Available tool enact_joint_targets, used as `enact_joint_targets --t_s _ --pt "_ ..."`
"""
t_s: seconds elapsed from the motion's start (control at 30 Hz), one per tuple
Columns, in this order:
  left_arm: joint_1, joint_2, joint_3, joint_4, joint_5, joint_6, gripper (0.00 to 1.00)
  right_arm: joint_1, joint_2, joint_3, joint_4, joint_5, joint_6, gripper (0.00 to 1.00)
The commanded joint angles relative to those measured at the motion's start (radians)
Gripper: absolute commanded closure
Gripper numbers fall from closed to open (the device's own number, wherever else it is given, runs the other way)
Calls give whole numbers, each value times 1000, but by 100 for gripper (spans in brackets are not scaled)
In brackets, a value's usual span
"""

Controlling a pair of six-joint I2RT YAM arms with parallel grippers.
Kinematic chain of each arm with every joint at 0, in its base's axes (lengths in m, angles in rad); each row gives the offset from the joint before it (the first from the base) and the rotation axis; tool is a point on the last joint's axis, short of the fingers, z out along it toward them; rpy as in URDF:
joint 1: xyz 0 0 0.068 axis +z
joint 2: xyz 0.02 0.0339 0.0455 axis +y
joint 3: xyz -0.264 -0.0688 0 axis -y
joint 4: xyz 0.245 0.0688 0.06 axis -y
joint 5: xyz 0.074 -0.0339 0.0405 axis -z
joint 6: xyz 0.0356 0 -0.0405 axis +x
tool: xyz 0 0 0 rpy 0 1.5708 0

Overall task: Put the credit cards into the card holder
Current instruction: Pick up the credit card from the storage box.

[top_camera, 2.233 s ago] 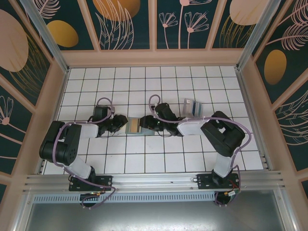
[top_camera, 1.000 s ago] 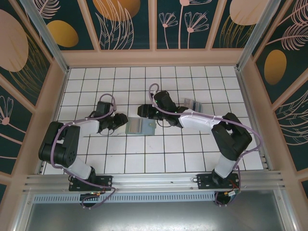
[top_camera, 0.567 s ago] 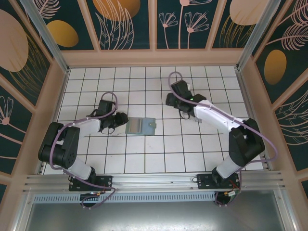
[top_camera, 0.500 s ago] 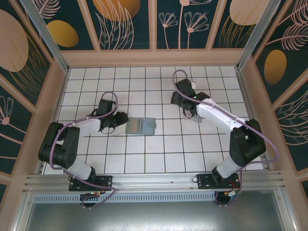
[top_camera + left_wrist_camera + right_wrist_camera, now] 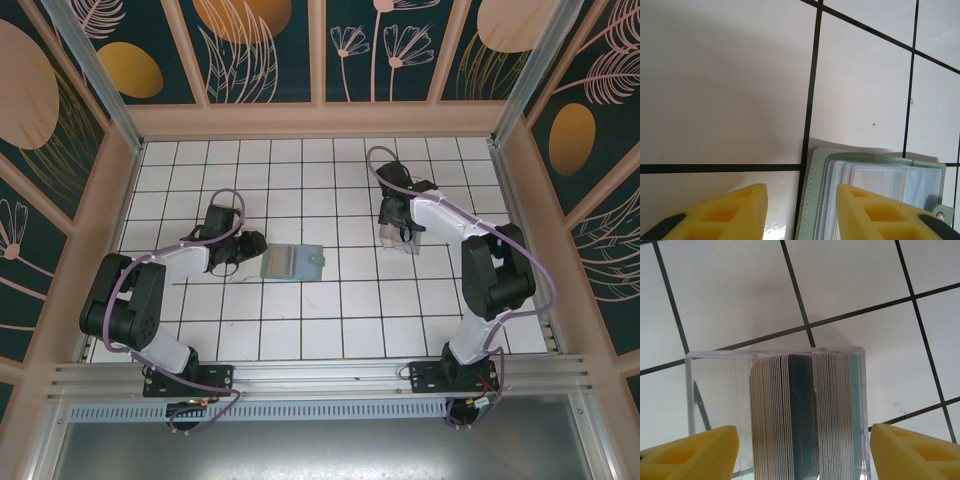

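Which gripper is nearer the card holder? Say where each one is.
Left. The left gripper sits at the left edge of the holder, fingers open. The right gripper hovers over the tray of cards, well off to the holder's right.

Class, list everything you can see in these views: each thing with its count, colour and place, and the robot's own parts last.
card holder: one, sage-green, lying open mid-table, clear sleeves up.
credit cards: a stack, too many to count, teal with pale edges, standing on edge in the tray.
clear tray: one, transparent, right of the holder.
table: one, white tiles, dark lines.
left gripper: one, yellow fingers open at the holder's left edge.
right gripper: one, yellow fingers open, either side of the tray.
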Motion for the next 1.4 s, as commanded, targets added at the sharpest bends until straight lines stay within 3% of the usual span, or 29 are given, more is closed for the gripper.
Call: enact_joint_targets --t_s 0.0,0.57,0.93,1.27,1.37 --pt "-5 -1 4 -12 -8 12 59 -10 16 18 -42 21 -30 30" --pt "-5 -8 -6 -10 -9 18 60 -16 -57 2 -71 115 -2 42" --pt "-5 -17 -30 9 -16 8 61 -23 -55 -10 -56 90 -23 65" --pt "-5 -21 -23 -1 -22 12 61 -25 -83 5 -47 61 -23 99" --pt "-4 -20 -22 -2 -19 12 61 -24 -100 12 -50 46 -24 100"
